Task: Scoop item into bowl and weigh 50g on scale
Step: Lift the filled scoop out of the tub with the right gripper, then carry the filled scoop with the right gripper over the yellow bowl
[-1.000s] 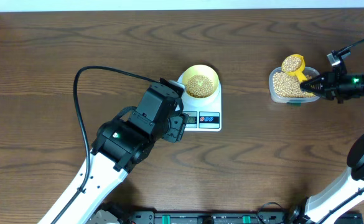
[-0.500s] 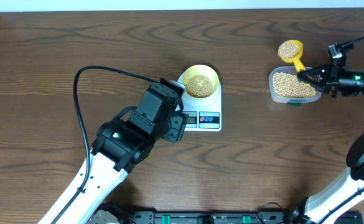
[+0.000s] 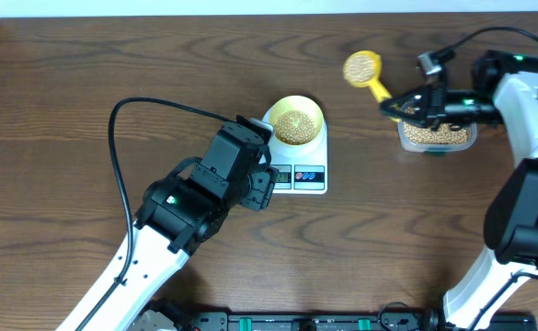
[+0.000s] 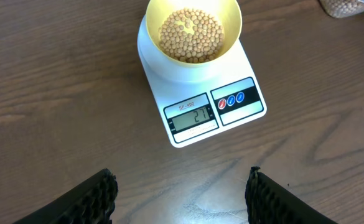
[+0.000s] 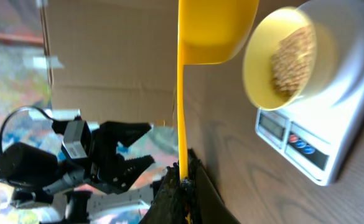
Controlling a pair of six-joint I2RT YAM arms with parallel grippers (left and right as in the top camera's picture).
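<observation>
Sitting on the flat white kitchen scale (image 3: 298, 187), the small round pale yellow bowl (image 3: 318, 111) holds a shallow heap of small, round, tan-beige beans (image 3: 294, 127). They cover most of the bowl's floor, and the left wrist view shows a little patch of yellow through them. The scale's small digital display (image 4: 193, 116) reads 27, with coloured buttons just beside it on the same edge.

Up and to the right of the scale, above the dark wooden table (image 3: 66, 92), hangs a yellow plastic scoop (image 3: 379, 87) with a long handle, its round head heaped with the same beans. The right gripper (image 3: 395, 106) is clenched on the end of that handle; in the right wrist view the handle (image 5: 180, 112) runs straight out from between the fingers, with the bowl (image 5: 256, 62) and scale (image 5: 343, 74) beyond it.

Well to the right of the scale stands a clear rounded plastic tub (image 3: 462, 140) of beans, partly covered by the right arm.

The left gripper (image 4: 185, 199) hovers just before the scale's display edge, its jaws spread wide and grasping nothing.
</observation>
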